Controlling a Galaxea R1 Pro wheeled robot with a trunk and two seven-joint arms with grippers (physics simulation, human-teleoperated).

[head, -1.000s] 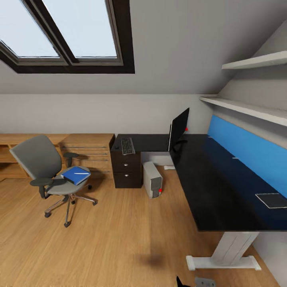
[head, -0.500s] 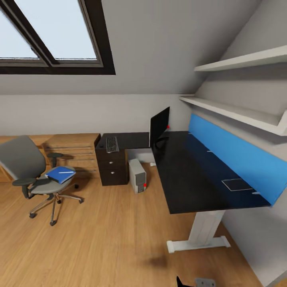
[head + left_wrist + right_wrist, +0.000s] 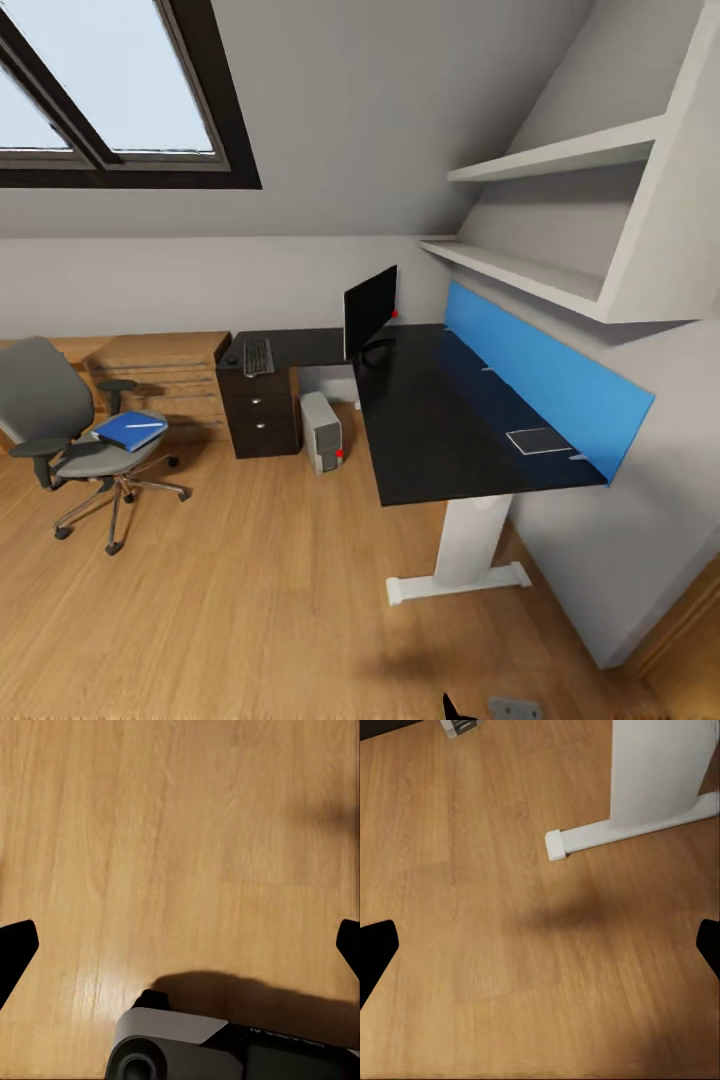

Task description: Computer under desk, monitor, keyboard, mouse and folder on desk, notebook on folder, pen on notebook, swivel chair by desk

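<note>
The grey swivel chair (image 3: 55,420) stands on the floor at the left, apart from the desk. The blue folder (image 3: 130,431) lies on its seat with the white pen (image 3: 146,426) on top. The black-topped L-shaped desk (image 3: 420,430) carries the monitor (image 3: 369,311), the keyboard (image 3: 258,356), a tiny black mouse (image 3: 231,360) beside it, and the grey notebook (image 3: 538,440) near the blue panel. The computer (image 3: 322,432) stands on the floor under the desk. My left gripper (image 3: 180,949) and right gripper (image 3: 540,949) hang open over bare floor.
Dark drawers (image 3: 262,420) sit under the desk's short wing, low oak cabinets (image 3: 160,375) behind the chair. A white desk leg and foot (image 3: 652,787) stands close to my right gripper. Shelves (image 3: 540,270) and a blue wall panel (image 3: 545,380) line the right wall.
The whole head view has shifted: desk, chair and skylight slid left and look smaller, so the camera has moved. Nothing on the desk or chair has changed place.
</note>
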